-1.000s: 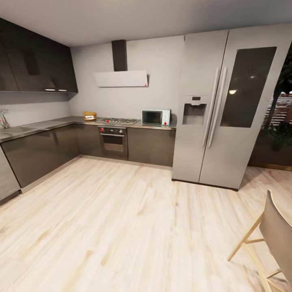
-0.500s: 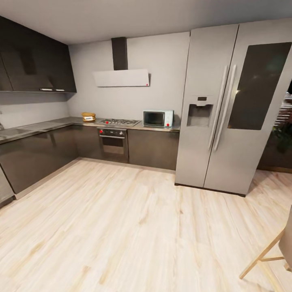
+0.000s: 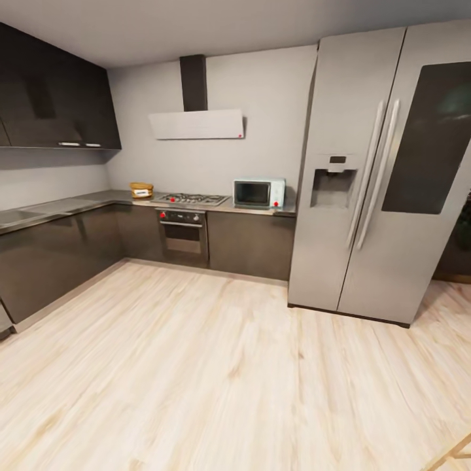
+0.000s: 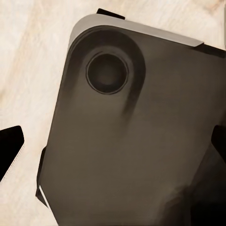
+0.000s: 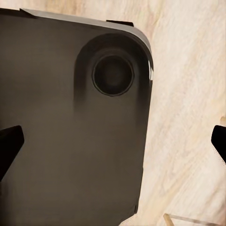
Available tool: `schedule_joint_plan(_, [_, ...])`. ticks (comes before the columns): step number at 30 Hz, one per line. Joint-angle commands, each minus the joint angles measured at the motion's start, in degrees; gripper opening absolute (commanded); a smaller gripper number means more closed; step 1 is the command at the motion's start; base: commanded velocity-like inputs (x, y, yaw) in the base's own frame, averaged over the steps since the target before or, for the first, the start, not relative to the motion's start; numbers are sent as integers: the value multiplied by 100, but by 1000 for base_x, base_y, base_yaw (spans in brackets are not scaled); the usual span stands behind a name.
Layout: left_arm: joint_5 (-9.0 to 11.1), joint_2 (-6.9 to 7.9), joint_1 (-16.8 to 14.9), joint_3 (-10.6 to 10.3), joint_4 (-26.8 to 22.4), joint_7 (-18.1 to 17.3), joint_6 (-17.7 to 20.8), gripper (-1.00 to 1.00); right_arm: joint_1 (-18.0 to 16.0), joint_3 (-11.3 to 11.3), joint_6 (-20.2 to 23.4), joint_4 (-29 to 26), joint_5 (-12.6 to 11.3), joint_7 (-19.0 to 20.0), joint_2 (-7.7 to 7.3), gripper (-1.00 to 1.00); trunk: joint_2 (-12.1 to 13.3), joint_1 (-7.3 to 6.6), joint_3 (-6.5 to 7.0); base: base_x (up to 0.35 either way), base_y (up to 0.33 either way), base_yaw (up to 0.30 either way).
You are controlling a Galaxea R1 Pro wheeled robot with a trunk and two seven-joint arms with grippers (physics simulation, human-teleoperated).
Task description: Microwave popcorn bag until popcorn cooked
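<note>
Far across the kitchen, the small tan popcorn bag [image 3: 140, 190] sits on the grey countertop [image 3: 78, 203], left of the hob. The pale mint microwave [image 3: 259, 193] stands with its dark door closed on the same countertop, right of the hob and beside the fridge. In the left wrist view, my left gripper [image 4: 113, 148] is open, its dark fingertips [image 4: 10, 149] wide apart over my own dark base. My right gripper [image 5: 113, 143] is also open over the base, with nothing between its fingertips [image 5: 9, 141].
A tall steel fridge [image 3: 386, 176] fills the right side. The steel hob [image 3: 193, 197] and built-in oven [image 3: 183, 234] sit under the range hood [image 3: 196, 124]. Dark cabinets run along the left wall. Light wood floor [image 3: 216, 366] stretches ahead. A chair leg [image 3: 458, 451] shows at the lower right.
The whole head view has moved closer to the counter; the fridge looks bigger and the chair at the lower right has almost slid out of the picture. Nothing in the kitchen has moved.
</note>
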Motion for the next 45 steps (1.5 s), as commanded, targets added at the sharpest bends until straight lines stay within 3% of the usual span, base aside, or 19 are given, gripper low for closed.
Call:
schedule_joint_plan(1, [29, -1, 1, -1, -7, 5, 4, 100, -1, 49, -23, 2, -59, -21, 5, 100, -2, 4, -4, 323, 88, 0])
schedule_joint_plan(45, [14, 2, -1, 3, 2, 5, -7, 100, -1, 67, -40, 0, 4, -42, 11, 100, -2, 4, -4, 323, 87, 0])
